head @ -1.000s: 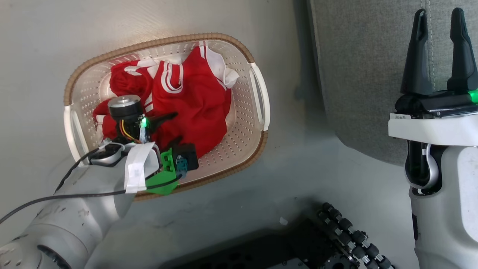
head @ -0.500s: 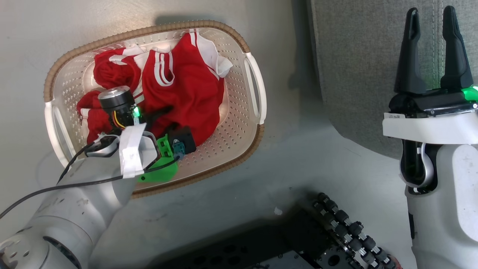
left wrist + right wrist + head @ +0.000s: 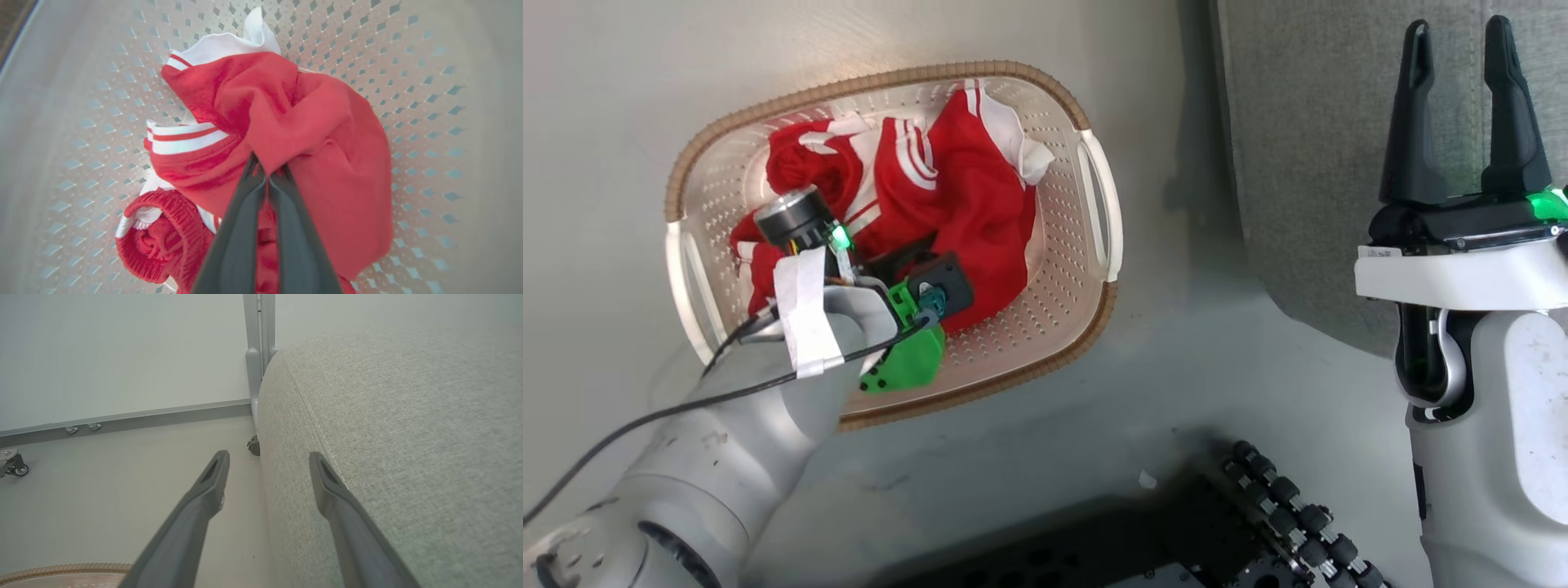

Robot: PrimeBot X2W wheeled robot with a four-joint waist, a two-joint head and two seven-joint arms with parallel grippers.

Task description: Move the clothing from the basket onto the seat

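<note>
Left tool [image 3: 267,175] is down inside the basket [image 3: 1066,269], fingers pinched tight on a fold of the red clothing [image 3: 327,143], roughly mid-pile. All the red stuff sits in the basket, bunched toward the middle and the far side, so there's a band of bare perforated bottom around it, widest on the side nearest the seat [image 3: 1307,163].

The brown rim [image 3: 874,77] runs all the way round, and the left arm crosses over its near edge. The basket is on the floor [image 3: 1176,384], with a strip of bare floor between its right handle [image 3: 1104,204] and the seat's rounded edge.

Right tool [image 3: 1458,28] is up by that edge with its fingers spread wide and nothing between them. In its wrist view one finger is over floor and the other over a broad stretch of grey cushion.
</note>
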